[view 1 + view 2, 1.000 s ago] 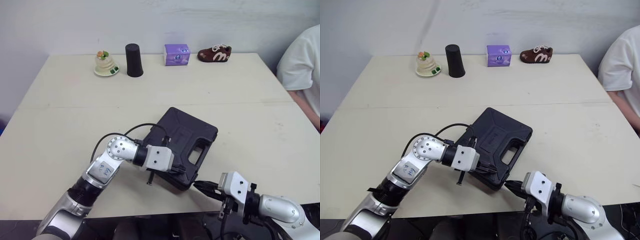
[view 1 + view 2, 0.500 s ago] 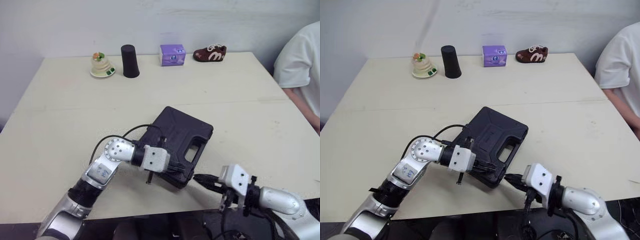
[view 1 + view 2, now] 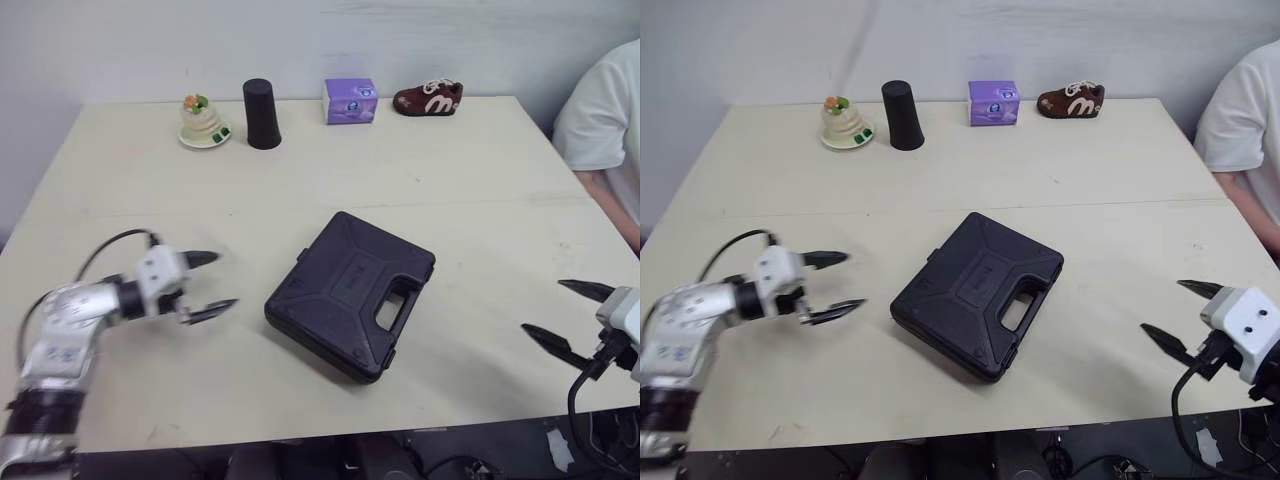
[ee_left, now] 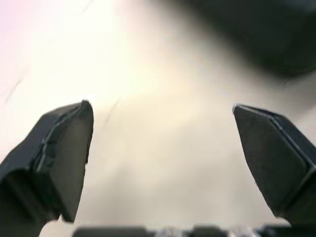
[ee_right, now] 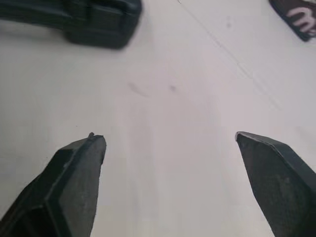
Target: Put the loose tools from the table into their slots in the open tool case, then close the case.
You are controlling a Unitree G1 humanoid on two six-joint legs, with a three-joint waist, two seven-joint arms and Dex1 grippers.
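The black tool case (image 3: 352,293) lies shut and flat in the middle of the table, handle toward the front right. My left gripper (image 3: 211,283) hovers over the table to the case's left, clear of it, fingers spread open and holding nothing. My right gripper (image 3: 566,313) is at the table's front right edge, well away from the case, open and empty too. In the right wrist view a corner of the case (image 5: 94,17) shows beyond the wide-set fingertips (image 5: 81,158).
Along the far edge stand a small dessert dish (image 3: 203,122), a black cup (image 3: 262,114), a purple box (image 3: 350,101) and a brown toy shoe (image 3: 428,98). A person in a white shirt (image 3: 605,120) sits at the table's right side.
Both grippers have pulled away from the case's front edge, the left one out to the left, the right one out to the right, and both have opened. The case lies shut as before.
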